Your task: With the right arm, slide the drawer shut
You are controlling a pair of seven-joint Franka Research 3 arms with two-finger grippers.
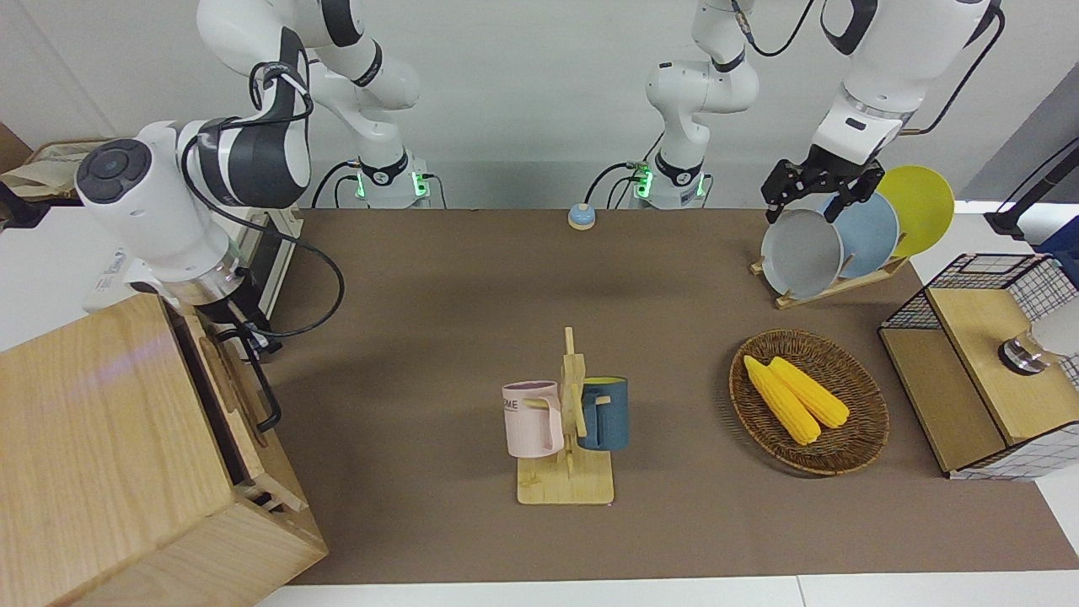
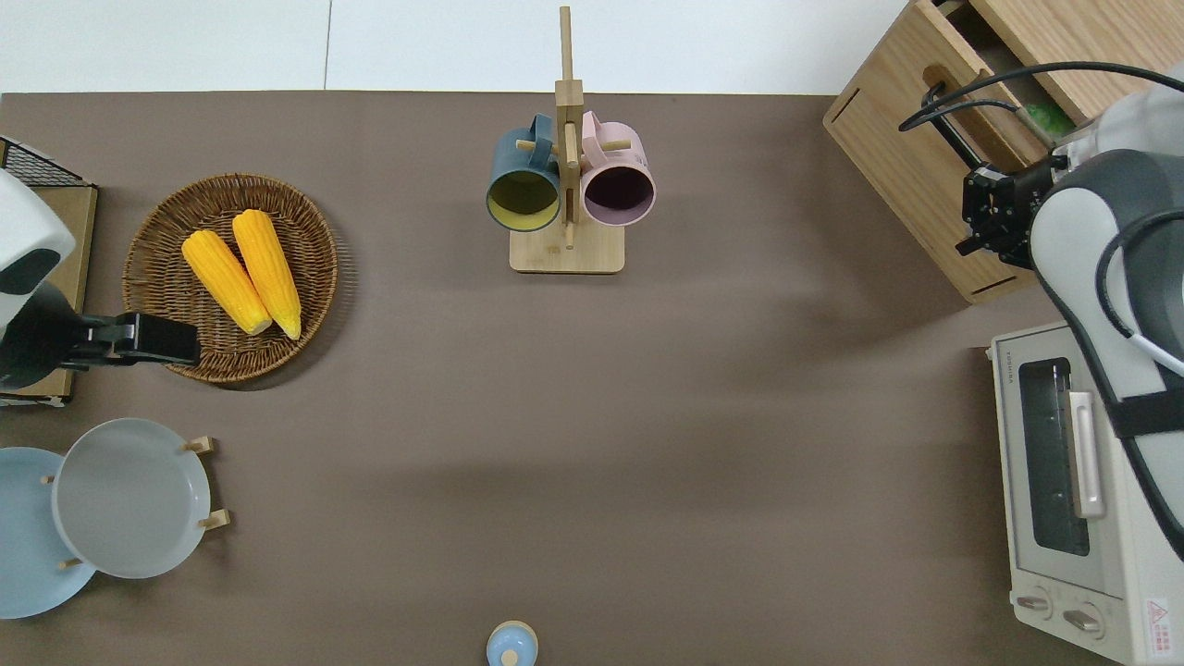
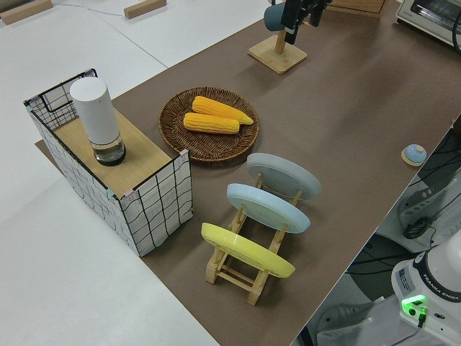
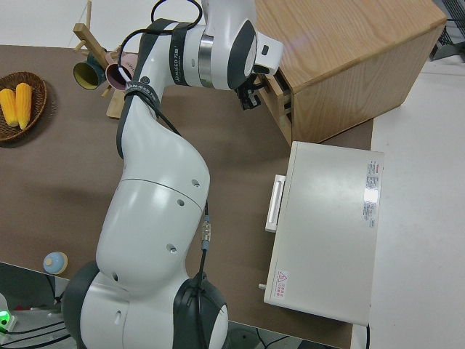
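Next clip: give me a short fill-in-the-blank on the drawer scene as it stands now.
The right pincer is at the front of the ____.
The drawer has a ____ bar handle.
The wicker basket holds two cobs of ____.
The mug rack carries a pink mug and a ____ one.

Missing: drawer; black; corn; blue

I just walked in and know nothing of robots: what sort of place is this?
Probably a robotics lab with a mock kitchen: two white arms bolted at one table, among a toaster oven, plate rack and mug stand.
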